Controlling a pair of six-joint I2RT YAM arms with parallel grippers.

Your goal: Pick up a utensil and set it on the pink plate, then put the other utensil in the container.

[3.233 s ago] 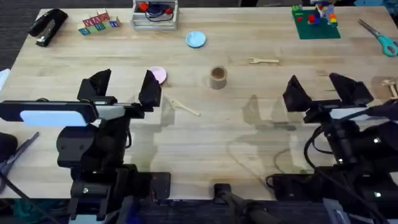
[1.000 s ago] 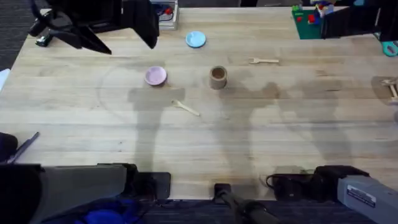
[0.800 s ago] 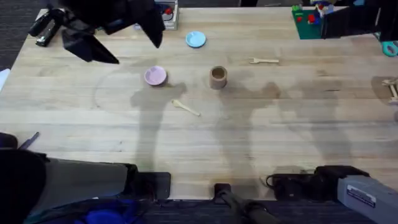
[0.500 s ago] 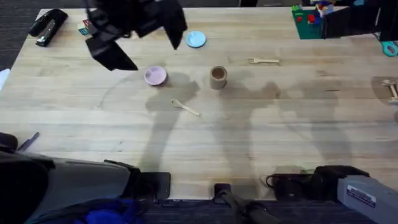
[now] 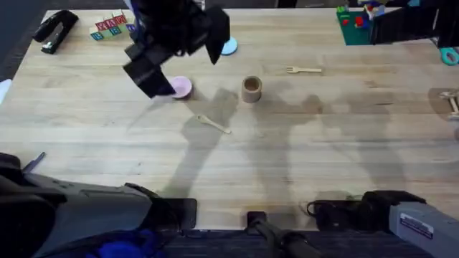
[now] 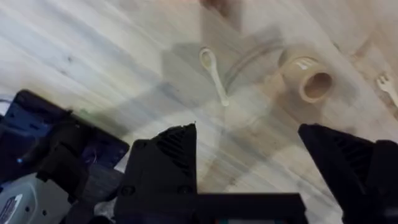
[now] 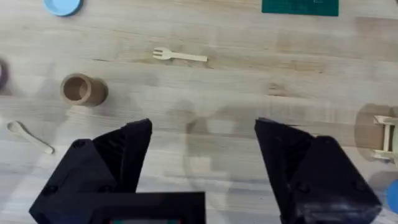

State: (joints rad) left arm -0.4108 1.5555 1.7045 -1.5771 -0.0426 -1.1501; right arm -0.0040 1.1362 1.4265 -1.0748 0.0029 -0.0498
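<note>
Pale wood runs across the whole desk (image 5: 323, 158), and on it the wooden spoon (image 5: 214, 124) lies flat near the middle, its bowl end toward the left arm's side. Just beyond it and to the left sits the pink plate (image 5: 182, 87), partly covered in the overhead view by the left tool (image 5: 179, 51), which hangs high and large under the camera with its two black fingers spread apart and nothing between them. The tan cardboard cup (image 5: 251, 89) stands upright to the right of the plate, well clear of the spoon; the wooden fork (image 5: 303, 69) lies farther right and back, apart from the cup.

From the left wrist view the spoon (image 6: 213, 74) and the cup (image 6: 308, 80) show on the bare wood beyond the spread fingers, the cup's open mouth visible.

The right tool (image 7: 202, 180) is likewise released — its fingers stand wide apart above the desk, holding nothing. Its wrist view takes in the fork (image 7: 180, 56), the cup (image 7: 83, 89) and the spoon (image 7: 28, 137), with a light-blue plate (image 7: 62, 5) at the far edge.

A black stapler (image 5: 57, 29) and lettered blocks (image 5: 111, 27) rest at the back left corner — a green brick build (image 5: 364, 27) at the back right.
</note>
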